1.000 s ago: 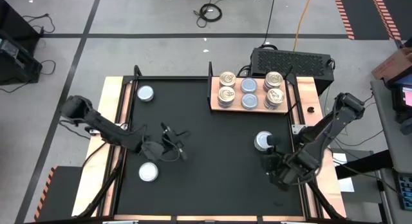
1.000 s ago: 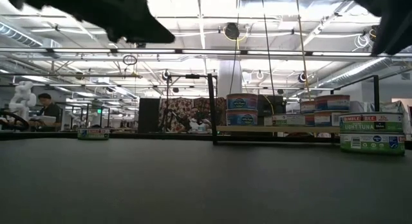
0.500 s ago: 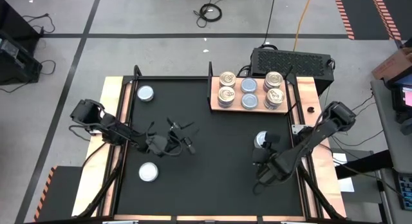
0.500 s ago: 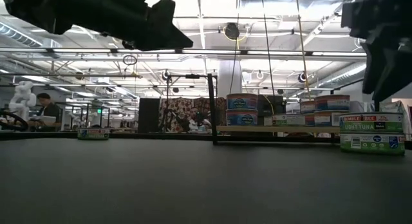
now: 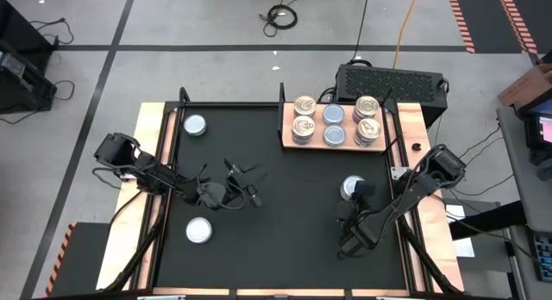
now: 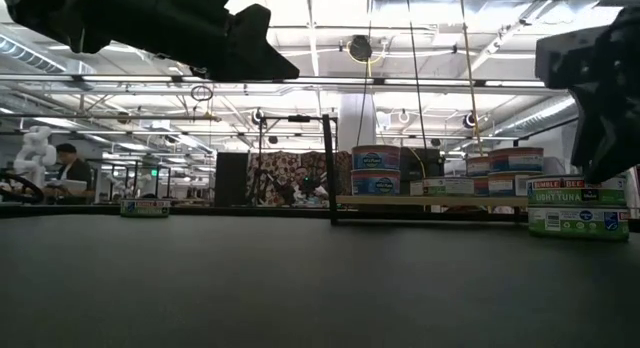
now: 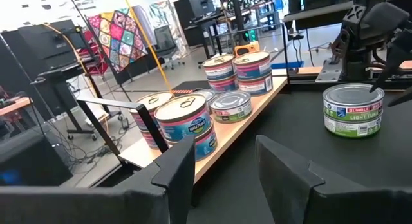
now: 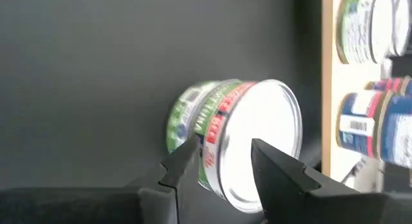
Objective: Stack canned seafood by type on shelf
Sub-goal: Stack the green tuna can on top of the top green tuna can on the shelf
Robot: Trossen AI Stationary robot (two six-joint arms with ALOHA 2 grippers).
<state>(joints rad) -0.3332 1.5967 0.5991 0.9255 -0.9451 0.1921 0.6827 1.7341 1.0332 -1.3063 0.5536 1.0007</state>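
The shelf (image 5: 287, 141) is a light wooden board at the table's far right. On it stand tins in short stacks: cream-gold lids (image 5: 304, 105) (image 5: 367, 128) on the outer ones, silvery-blue lids (image 5: 334, 114) in the middle. A stack of two tins with green and red labels (image 5: 351, 189) (image 8: 244, 140) stands on the black mat, near of the shelf. My right gripper (image 5: 352, 210) (image 8: 222, 150) is open, level and turned on its side, just near of that stack. My left gripper (image 5: 254, 186) (image 7: 225, 153) hangs open over the mat's left middle, holding nothing.
Two loose silvery-lidded tins stand on the mat, one at the far left (image 5: 195, 125) and one at the near left (image 5: 199, 230). A thin black upright frame (image 6: 329, 168) stands at the shelf's left end. Bare mat lies between the two arms.
My right arm has swung toward the table's left and come lower, on the near side of the labelled tins, which have stayed in place. My left gripper has shifted a little toward the table's right and far edges.
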